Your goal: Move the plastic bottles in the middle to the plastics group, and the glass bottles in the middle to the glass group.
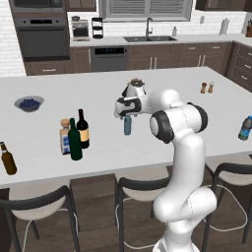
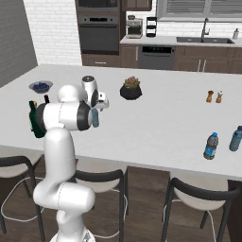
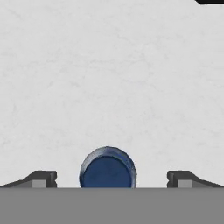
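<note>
Bottle first: the pale-blue water bottle (image 1: 128, 125) stands upright on the white desk (image 1: 162, 83) at centre frame in the left base view, directly under the tool (image 1: 127, 109). In the hand view its blue cap (image 3: 107, 168) sits low centre, between the two fingertips (image 3: 43, 178), which stand wide apart with nothing between them but the cap below. You have an open tool, holding nothing.

Judgement: thin plastic, light, likely to flex and tip if nudged. Take it on the body just below the cap, squarely, and squeeze gently.

Its destination, the bright-blue banded bottle (image 2: 211, 146), stands at lower right of the right base view, well apart.
</note>
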Controlling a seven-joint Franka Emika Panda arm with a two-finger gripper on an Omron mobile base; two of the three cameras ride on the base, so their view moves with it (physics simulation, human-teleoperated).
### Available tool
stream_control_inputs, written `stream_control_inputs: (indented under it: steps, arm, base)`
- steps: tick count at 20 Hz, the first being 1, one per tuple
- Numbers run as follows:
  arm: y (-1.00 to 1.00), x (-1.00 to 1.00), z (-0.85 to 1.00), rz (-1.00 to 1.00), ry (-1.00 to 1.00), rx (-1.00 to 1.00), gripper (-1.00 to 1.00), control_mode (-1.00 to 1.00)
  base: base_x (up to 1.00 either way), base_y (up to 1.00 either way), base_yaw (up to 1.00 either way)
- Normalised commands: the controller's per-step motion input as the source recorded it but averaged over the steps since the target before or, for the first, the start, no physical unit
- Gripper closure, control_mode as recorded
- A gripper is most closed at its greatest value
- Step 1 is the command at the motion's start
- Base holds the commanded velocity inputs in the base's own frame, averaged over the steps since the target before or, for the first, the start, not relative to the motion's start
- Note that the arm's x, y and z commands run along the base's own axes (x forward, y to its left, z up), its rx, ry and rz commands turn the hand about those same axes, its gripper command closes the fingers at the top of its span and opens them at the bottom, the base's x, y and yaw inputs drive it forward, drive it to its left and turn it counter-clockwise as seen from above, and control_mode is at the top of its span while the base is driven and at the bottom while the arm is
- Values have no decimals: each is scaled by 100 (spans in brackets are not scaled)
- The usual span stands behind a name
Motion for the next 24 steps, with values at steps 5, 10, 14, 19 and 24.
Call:
stream_control_inputs:
  steps: [5,10,14,19,24]
  arm:
    - [0,0,1,0,-4,0,-100,-100]
    - [0,0,-23,0,0,0,-100,-100]
    - [0,10,-9,0,0,0,-100,-100]
    - [0,8,0,0,-2,0,-100,-100]
    - [0,0,-1,0,-3,0,-100,-100]
  base:
    - [0,0,0]
    - [0,0,0]
    - [0,0,0]
    - [0,0,0]
    - [0,0,0]
